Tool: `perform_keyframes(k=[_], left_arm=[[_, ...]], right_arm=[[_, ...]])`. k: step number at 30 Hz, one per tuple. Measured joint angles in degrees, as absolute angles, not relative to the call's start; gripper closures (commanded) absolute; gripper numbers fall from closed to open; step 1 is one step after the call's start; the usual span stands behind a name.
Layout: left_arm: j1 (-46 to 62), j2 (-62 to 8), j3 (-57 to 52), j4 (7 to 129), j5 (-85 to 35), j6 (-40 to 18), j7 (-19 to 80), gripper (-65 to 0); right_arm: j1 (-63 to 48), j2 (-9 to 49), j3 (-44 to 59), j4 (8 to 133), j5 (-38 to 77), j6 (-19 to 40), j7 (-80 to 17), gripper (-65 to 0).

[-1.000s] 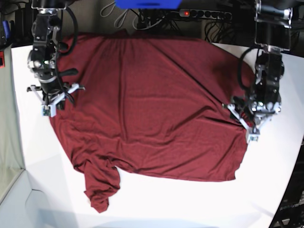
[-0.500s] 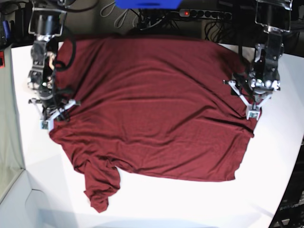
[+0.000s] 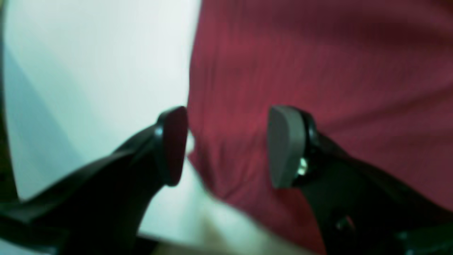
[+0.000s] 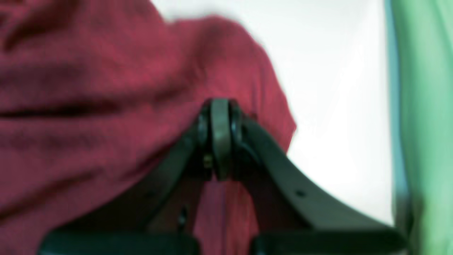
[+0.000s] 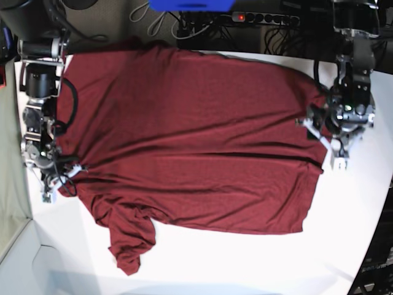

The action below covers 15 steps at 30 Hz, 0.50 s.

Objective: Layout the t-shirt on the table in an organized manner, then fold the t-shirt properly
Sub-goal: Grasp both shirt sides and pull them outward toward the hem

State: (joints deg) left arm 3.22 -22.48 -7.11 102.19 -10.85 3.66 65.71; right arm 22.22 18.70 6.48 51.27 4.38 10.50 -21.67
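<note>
The maroon t-shirt (image 5: 196, 135) lies spread wide over the white table (image 5: 245, 270), with one crumpled sleeve hanging toward the front left. In the base view my right gripper (image 5: 60, 183) is at the shirt's left edge. The right wrist view shows that gripper (image 4: 220, 138) shut, with the fabric (image 4: 88, 88) bunched at the pads. My left gripper (image 5: 326, 147) hovers at the shirt's right edge. In the left wrist view it (image 3: 226, 145) is open, straddling the shirt's edge (image 3: 318, 71) beside bare table (image 3: 88, 71).
A power strip (image 5: 258, 17) with cables and a blue object (image 5: 190, 5) sit behind the table's far edge. The table's curved edge (image 5: 371, 239) runs down the right. A green surface (image 4: 424, 106) borders the table beside my right gripper.
My right gripper moved left and toward the front, dragging the shirt's left edge outward. The left gripper rose toward the back, then settled slightly rightward at the right edge, still open.
</note>
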Motion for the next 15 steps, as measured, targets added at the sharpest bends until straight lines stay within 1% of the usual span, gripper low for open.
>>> perform_keyframes(k=[3,5,8,11,13,15], left_arm=[[1.37,-20.53,-9.26,105.38,-11.55,3.38,65.52,-35.2],[-0.6,-19.99,-9.67,104.29,-11.03,3.44,65.45,-35.2],[-6.85,-19.25,-8.62,95.57,-10.94,3.36,64.93,-35.2],[-12.95,-17.87,-6.15,84.42,-10.48,3.66,60.05,-35.2],[-16.25,-17.58,-3.09,77.41,-10.57,3.64,57.69,-35.2],[-19.38,-17.15,0.47,71.44,-10.22,3.66,56.25,-35.2]], right_arm=[[21.52,18.63,6.48,55.46,4.27,10.46,-23.14,0.0],[20.73,18.87,6.57,59.24,4.25,10.48,-23.33,0.0],[19.7,19.18,6.61,63.18,4.43,10.48,-23.09,0.0],[18.28,18.98,6.42,64.84,4.49,10.48,-23.09,0.0],[17.19,18.57,6.33,64.97,4.47,10.48,-23.46,0.0],[15.57,18.39,6.37,65.34,4.49,10.48,-25.89,0.0]])
